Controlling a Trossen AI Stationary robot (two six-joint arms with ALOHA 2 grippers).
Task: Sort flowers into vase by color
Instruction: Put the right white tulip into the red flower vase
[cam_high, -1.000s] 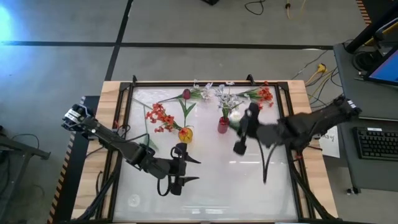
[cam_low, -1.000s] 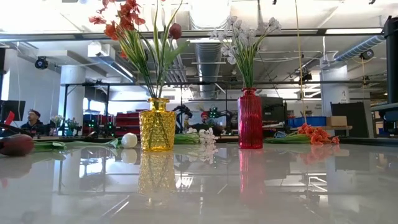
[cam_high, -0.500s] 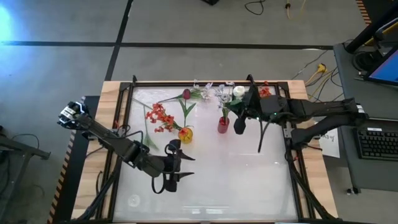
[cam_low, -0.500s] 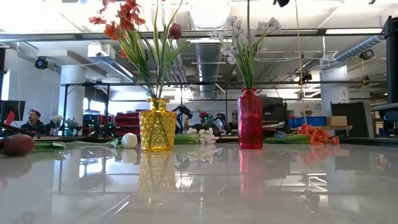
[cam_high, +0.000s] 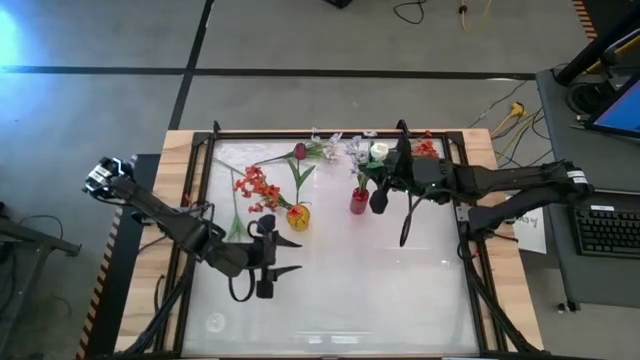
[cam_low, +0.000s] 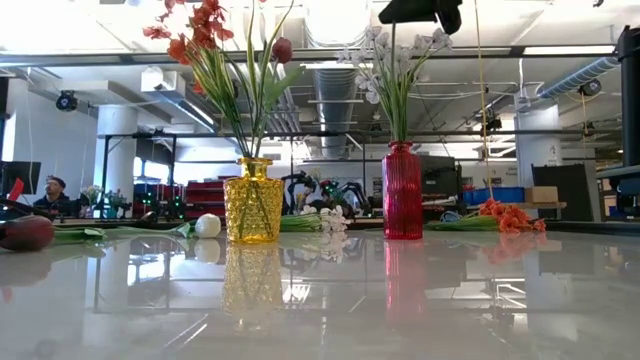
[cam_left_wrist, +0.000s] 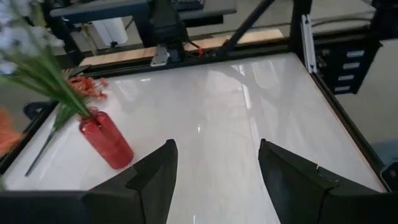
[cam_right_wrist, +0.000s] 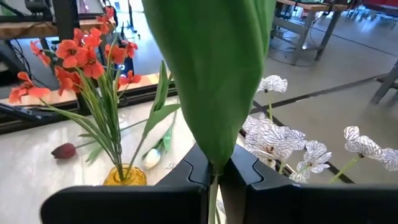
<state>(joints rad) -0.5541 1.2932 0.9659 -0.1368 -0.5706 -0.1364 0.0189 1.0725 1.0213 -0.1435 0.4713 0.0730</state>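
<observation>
Right hand (cam_high: 381, 176) grips a green-stemmed white tulip bud (cam_high: 380, 150) above the ribbed red glass vase (cam_high: 358, 202); left hand (cam_high: 279, 256), fingers apart and empty, hovers nearby

The work surface is a glossy white table top (cam_high: 340, 290) bordered by a black frame (cam_high: 203, 190) and light wooden edges (cam_high: 170, 150).

Standing directly on it:
- a yellow glass vase (cam_low: 252, 200), left of centre;
- a red ribbed glass vase (cam_low: 402, 190), just to its right, apart from it.

Lying directly on it:
- a dark red tulip (cam_high: 298, 151), left part;
- white small-blossom sprays (cam_high: 335, 147), middle;
- a red-orange spray (cam_low: 505, 215), far right;
- a white tulip bud (cam_low: 207, 225), just left of the yellow vase.
</observation>
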